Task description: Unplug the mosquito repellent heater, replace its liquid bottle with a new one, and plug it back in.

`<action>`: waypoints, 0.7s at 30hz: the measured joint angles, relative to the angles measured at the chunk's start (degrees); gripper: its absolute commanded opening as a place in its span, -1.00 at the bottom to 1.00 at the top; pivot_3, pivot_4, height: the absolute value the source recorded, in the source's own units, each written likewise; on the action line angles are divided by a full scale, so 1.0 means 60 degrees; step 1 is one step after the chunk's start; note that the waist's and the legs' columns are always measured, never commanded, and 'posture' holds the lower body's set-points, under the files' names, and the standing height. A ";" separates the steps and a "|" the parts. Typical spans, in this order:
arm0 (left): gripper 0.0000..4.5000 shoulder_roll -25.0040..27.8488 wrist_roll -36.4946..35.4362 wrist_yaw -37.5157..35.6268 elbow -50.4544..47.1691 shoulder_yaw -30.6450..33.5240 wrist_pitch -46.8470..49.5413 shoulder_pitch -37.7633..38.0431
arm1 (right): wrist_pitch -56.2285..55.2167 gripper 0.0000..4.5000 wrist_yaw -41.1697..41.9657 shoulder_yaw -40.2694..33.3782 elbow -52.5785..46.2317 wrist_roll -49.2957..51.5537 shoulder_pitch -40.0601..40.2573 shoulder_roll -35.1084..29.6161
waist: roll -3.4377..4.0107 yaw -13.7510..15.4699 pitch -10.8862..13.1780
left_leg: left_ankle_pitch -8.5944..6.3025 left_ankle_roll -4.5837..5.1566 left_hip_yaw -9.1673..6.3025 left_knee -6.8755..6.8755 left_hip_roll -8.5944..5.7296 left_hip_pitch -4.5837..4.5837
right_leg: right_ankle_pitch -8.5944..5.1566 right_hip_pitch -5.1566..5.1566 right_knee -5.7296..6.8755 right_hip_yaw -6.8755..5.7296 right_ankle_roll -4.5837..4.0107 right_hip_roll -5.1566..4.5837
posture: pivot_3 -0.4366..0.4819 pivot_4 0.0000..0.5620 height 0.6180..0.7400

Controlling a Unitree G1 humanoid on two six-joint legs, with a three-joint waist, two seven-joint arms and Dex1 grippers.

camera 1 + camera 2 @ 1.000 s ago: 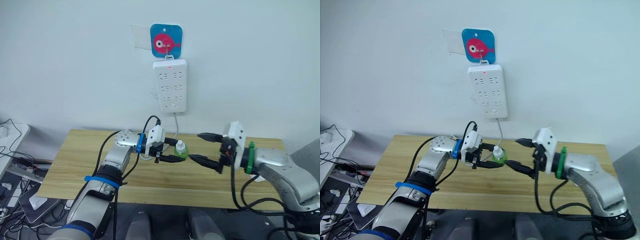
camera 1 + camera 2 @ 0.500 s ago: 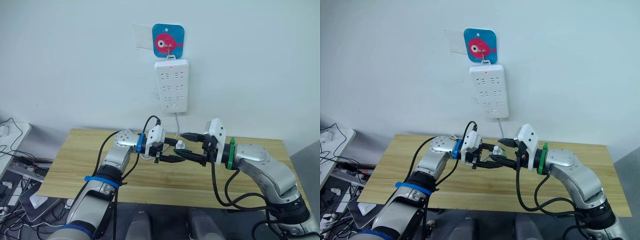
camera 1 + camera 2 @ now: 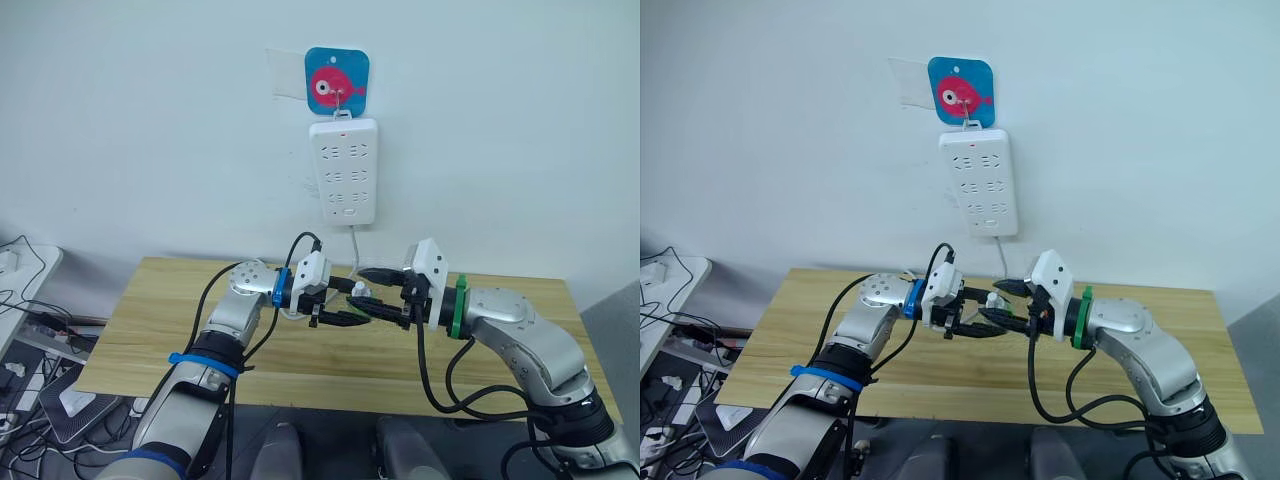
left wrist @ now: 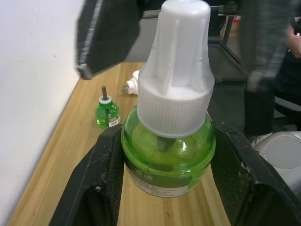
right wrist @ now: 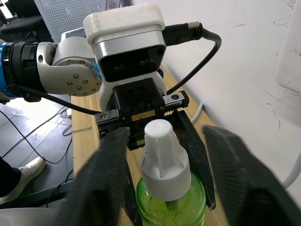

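Observation:
My left gripper (image 3: 350, 304) is shut on the body of a green liquid bottle (image 4: 167, 157) with a white cap (image 4: 176, 70), holding it above the wooden table (image 3: 160, 300). My right gripper (image 5: 164, 155) faces it from the other side. Its fingers (image 5: 110, 179) flank the cap with a small gap on each side. Farther along the table, the mosquito repellent heater (image 4: 134, 81) lies with its prongs showing. Beside it stands a second small green bottle (image 4: 106, 113) with a bare brown wick.
A white power strip (image 3: 343, 172) hangs on the wall above the table, under a blue fish hook (image 3: 336, 82); its cord (image 3: 353, 245) drops behind the grippers. Cables and boxes clutter the floor at the left (image 3: 30, 330).
My right arm has swung left from mid-table to the held bottle, and its fingers have narrowed around the cap. My left gripper has kept the bottle still.

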 measured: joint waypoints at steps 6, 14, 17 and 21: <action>0.00 0.0024 0.0046 0.0009 -0.0001 -0.0008 0.0009 0.0057 | -0.0046 -0.86 0.0115 -0.0048 -0.0023 0.0076 -0.0103 0.0009 | 0.0000 0.0005 0.0000 | 0.0000 0.0000 -0.0002 0.0000 0.0000 0.0000 | 0.0000 0.0000 0.0000 -0.0002 0.0000 0.0000 | -0.06 -0.47 1.00; 0.00 0.0014 0.0037 0.0010 -0.0044 -0.0007 0.0007 0.0057 | 0.0284 -0.86 -0.0012 -0.0204 -0.0361 0.0246 -0.0274 -0.0090 | 0.0000 -0.0001 0.0000 | 0.0000 0.0000 -0.0001 0.0000 0.0000 0.0000 | 0.0000 0.0000 0.0000 0.0000 0.0000 0.0000 | -0.04 -0.46 1.00; 0.00 0.0058 0.0023 0.0005 -0.0072 0.0000 0.0007 0.0068 | 0.0798 -0.86 -0.0399 -0.0786 -0.0962 0.0743 -0.0833 -0.0080 | 0.0000 0.0002 0.0000 | 0.0000 0.0000 -0.0003 -0.0001 0.0000 0.0000 | 0.0000 0.0000 0.0003 -0.0002 0.0000 0.0000 | -0.05 -0.46 1.00; 0.00 0.0186 0.0023 -0.0011 -0.0093 0.0000 0.0007 0.0171 | 0.1239 -0.86 -0.0874 -0.1513 -0.1486 0.1212 -0.1142 -0.0091 | 0.0000 0.0020 0.0000 | 0.0000 0.0000 -0.0003 -0.0003 0.0001 -0.0001 | 0.0000 0.0000 -0.0004 -0.0002 0.0000 0.0000 | -0.06 -0.46 1.00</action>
